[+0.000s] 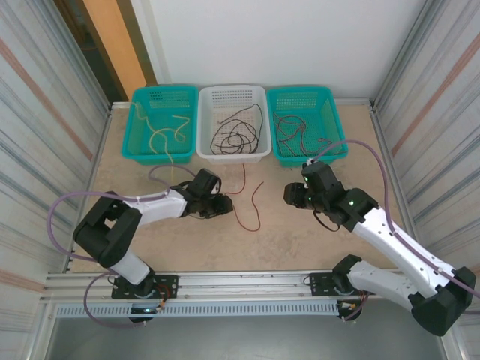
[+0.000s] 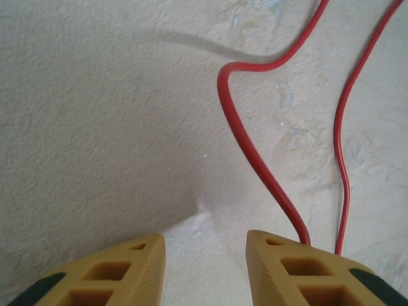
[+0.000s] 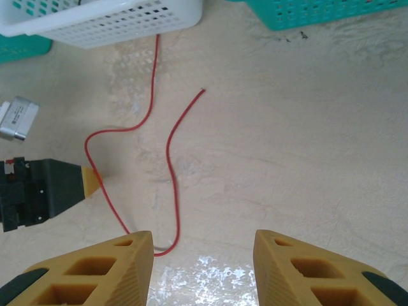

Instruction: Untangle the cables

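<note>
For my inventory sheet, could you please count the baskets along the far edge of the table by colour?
Teal: 2, the left basket and the right basket
White: 1, the middle basket
Total: 3

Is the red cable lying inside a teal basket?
No, the red cable lies on the table, in front of the white basket.
</note>
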You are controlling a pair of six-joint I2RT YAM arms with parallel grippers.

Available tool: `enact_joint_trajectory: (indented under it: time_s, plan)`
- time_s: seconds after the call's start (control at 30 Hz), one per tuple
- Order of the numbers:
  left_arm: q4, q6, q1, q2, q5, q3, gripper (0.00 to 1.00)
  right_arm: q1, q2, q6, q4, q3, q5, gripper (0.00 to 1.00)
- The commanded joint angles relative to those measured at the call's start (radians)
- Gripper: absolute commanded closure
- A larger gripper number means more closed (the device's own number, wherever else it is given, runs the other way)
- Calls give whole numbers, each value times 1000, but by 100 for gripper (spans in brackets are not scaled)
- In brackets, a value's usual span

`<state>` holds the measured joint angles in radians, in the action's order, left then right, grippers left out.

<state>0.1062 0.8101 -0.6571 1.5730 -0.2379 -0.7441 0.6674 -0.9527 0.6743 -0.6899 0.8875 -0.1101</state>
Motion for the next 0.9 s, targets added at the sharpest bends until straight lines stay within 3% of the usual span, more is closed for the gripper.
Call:
enact_joint_trajectory:
  time_s: [0.0,0.23,0.53,0.7,0.87]
  plan:
    - [-5,22,-1,-66,-14,8,60,12,-10,19,7,45,-29,56]
    - [-64,77,-58,-139,9,43,58,16,-17,30,17,26,-33,55]
    - [-50,57,-50,-26,-7,-19,66,49,-21,35,-3,47,-55,56]
    - [-63,58,-52,-15,-3,-14,64,50,-8,39,0,37,-57,56]
    - [-80,46,-41,42,1,-31,77,51,-8,38,4,36,-57,57]
